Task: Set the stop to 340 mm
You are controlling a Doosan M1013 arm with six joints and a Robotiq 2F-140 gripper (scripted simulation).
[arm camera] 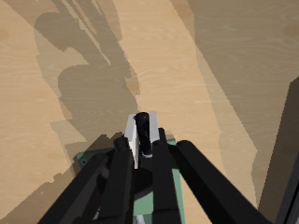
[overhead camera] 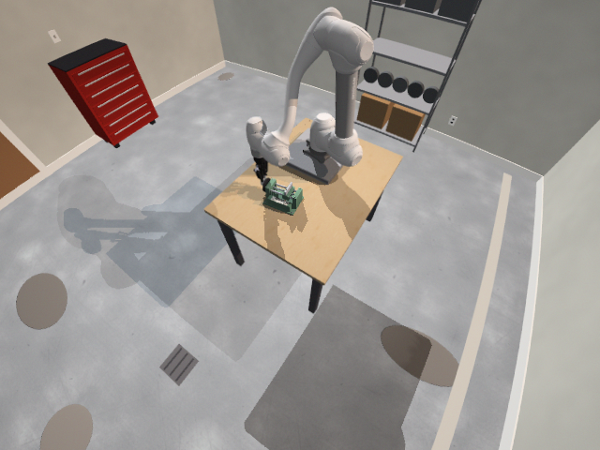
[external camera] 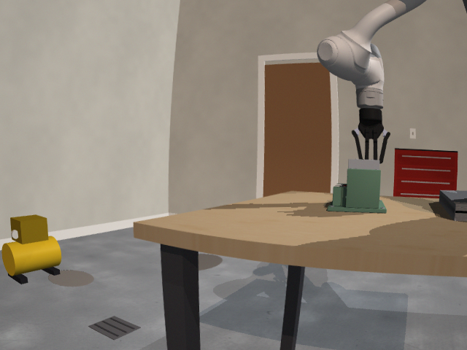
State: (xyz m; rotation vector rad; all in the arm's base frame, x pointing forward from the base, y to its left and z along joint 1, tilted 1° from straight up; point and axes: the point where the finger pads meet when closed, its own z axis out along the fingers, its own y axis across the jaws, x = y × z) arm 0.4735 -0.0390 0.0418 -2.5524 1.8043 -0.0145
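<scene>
Green, the stop fixture (external camera: 362,188) sits near the table (external camera: 263,233) edge closest to the door, its scale and any reading too small to make out. Above it the gripper (arm camera: 144,140) points straight down, fingers drawn narrow and clamped on the dark handwheel knob (arm camera: 145,122); the exterior view hides that contact behind the fixture's grey-topped block
</scene>
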